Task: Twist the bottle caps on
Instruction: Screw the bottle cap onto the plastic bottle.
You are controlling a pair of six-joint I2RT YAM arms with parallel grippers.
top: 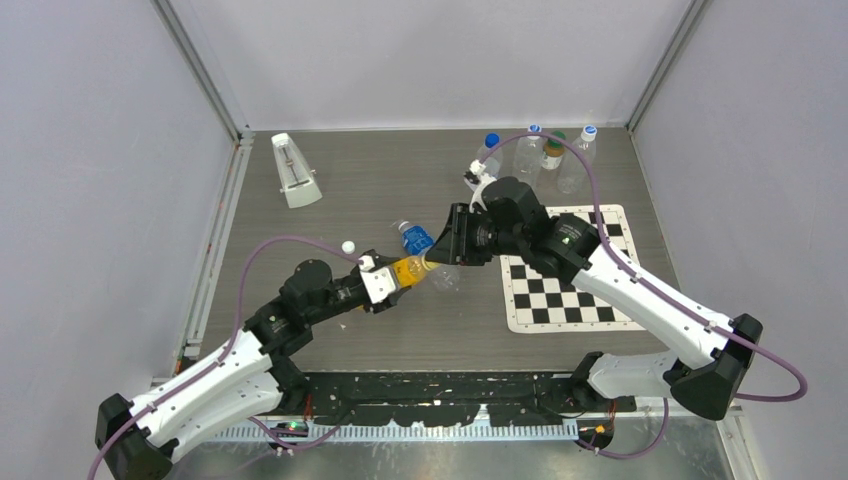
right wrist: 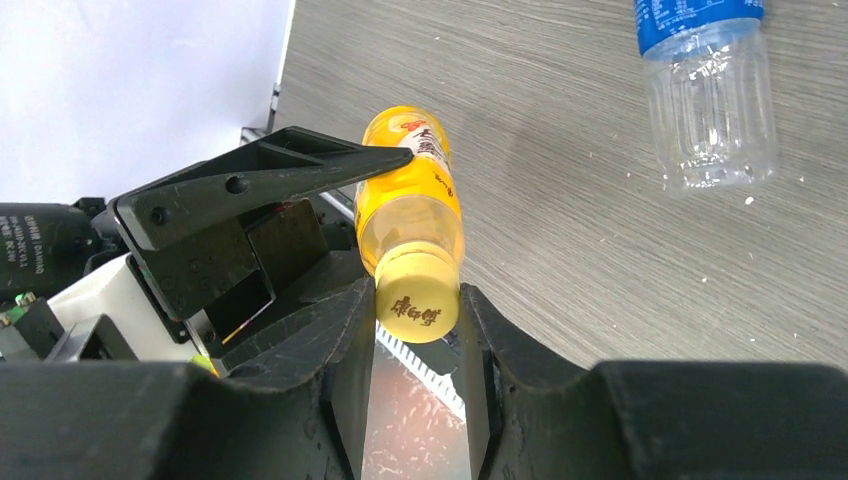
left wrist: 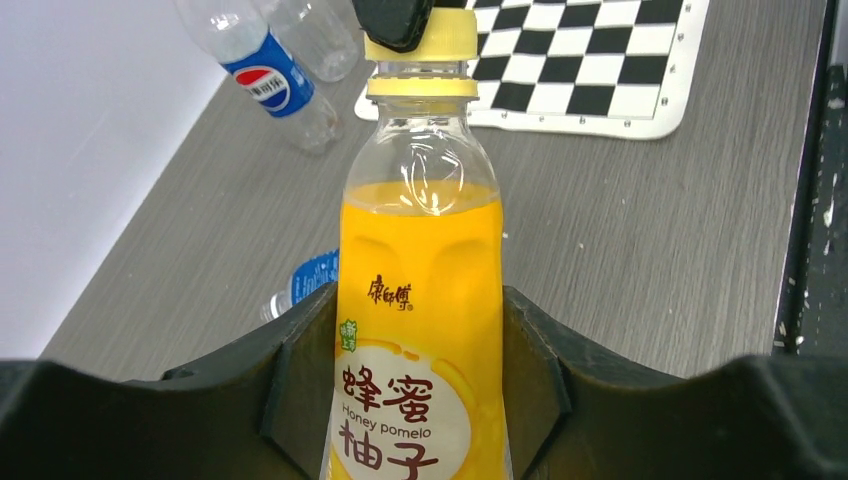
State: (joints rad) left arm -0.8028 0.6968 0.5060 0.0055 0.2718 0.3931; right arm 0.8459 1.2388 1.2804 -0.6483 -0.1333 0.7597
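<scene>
Grey wood-grain table (top: 400, 340) beneath everything, with a black-and-white checkered mat (top: 570, 295) lying on its right half. At far left, a white wedge-shaped object (top: 296, 172). Along the far edge, a row of four clear bottles (top: 528, 155), all upright.

At mid-table, above bare wood, both arms brought tip to tip. On the left gripper (top: 398, 277), fingers closed around the body of a honey pomelo drink bottle (top: 412, 268), pressing the label from both sides in the left wrist view, neck pointing toward the right arm. On the right gripper (right wrist: 417, 318), fingers pinched shut on the yellow cap (right wrist: 417, 303), one on each side, with the cap seated on the bottle's neck just above the yellow ring.

Just behind the held bottle, a blue-labelled clear bottle (top: 415, 238) lying on its side. Just beside the right gripper, the clear bottom end of that same bottle (top: 447, 278).

Smallest of all, a white cap (top: 348, 246) alone on the table, left of the grippers, near the left arm's cable.
</scene>
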